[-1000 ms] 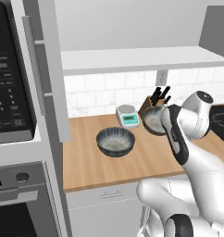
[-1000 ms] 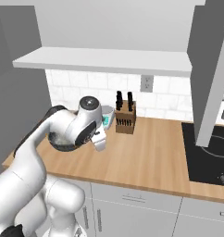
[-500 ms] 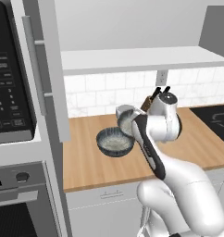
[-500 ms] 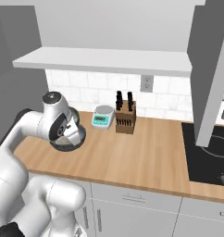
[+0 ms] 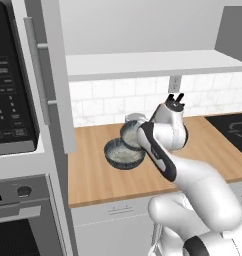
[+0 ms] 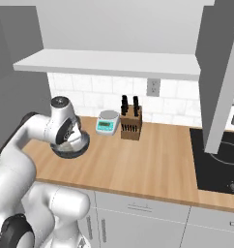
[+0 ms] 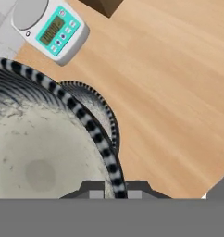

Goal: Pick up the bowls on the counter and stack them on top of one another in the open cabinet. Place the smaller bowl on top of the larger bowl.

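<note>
In the left base view the gripper (image 5: 134, 131) carried one of the bowls (image 5: 131, 133) tilted, just above the other bowl (image 5: 124, 153) resting on the desk (image 5: 203, 145). In the right base view the arm hid most of this beside the kitchen scale (image 6: 107, 122). In the hand view the jaws were pinched shut on the held bowl's rim; I judged it mid-carry, needing to be lowered into the other bowl next.
</note>
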You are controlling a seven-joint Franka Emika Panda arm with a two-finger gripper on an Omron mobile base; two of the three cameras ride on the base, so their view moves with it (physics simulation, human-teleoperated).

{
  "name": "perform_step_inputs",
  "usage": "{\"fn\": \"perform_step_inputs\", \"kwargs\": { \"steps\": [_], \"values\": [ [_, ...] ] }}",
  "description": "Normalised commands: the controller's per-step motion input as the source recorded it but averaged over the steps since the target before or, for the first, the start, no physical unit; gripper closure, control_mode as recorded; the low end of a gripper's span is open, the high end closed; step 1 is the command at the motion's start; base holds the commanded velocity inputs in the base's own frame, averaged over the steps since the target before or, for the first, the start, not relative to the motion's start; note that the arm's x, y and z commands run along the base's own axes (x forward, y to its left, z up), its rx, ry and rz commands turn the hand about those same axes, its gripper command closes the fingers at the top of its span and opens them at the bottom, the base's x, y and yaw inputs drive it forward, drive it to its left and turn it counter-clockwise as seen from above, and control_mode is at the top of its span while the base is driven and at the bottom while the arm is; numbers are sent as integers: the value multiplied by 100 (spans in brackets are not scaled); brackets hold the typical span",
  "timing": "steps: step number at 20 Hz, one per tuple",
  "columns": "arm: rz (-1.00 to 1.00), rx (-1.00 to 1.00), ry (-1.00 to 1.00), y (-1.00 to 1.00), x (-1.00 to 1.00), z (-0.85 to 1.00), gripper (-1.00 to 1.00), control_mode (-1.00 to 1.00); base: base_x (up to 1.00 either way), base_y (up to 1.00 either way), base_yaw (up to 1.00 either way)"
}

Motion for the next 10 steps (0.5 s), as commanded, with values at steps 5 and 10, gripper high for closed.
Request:
{"fn": "perform_step_inputs", "kwargs": {
  "steps": [5, 10],
  "values": [
    [14, 6, 18, 17, 12, 0, 100, -100, 0, 0, 0],
    [3, -3, 0, 31, 5, -10, 100, -100, 0, 0, 0]
  ]
}}
